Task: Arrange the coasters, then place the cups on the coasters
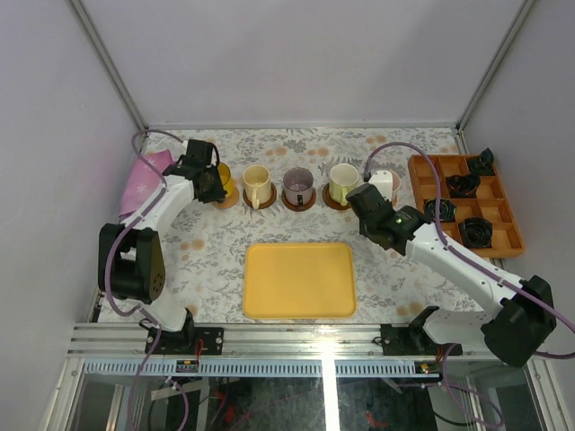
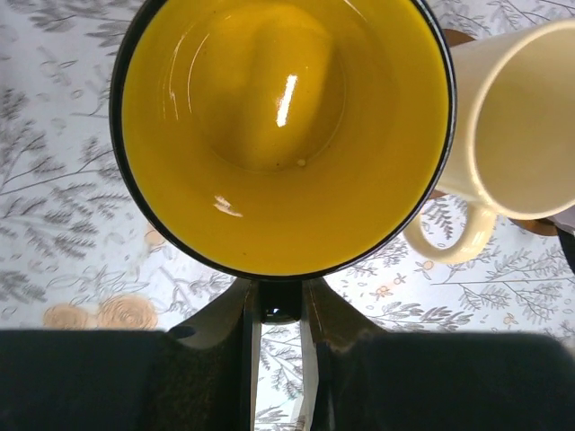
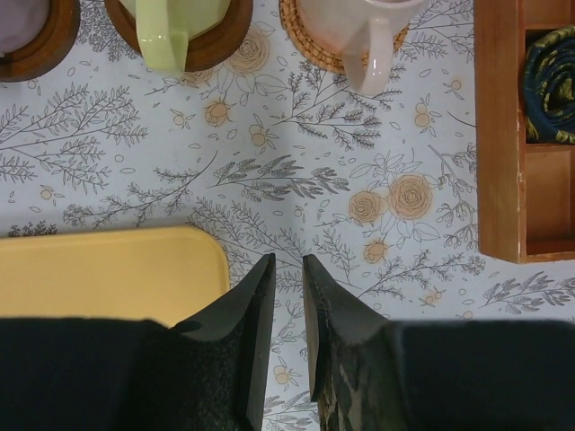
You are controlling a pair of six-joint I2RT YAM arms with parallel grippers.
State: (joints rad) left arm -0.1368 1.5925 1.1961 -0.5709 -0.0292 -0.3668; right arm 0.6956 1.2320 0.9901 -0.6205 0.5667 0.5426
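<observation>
Left wrist: left end effector (image 2: 280,294) narrow, pinching yellow cup (image 2: 278,135) at its near side, probably the handle; cup is at left end of the row. Cream cup (image 2: 521,117) just beside, on a coaster (image 2: 539,226). Right end effector (image 3: 287,262) narrow, empty, above table (image 3: 296,171) near tray (image 3: 108,269) corner.

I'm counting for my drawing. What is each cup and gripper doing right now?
Yellow cup, upright.
Left gripper, shut on yellow cup.
Cream cup, upright on its coaster.
Purple-grey cup, upright on its coaster.
Green cup, upright on its coaster.
Pink cup, upright on its coaster.
Right gripper, slightly open, empty.
</observation>
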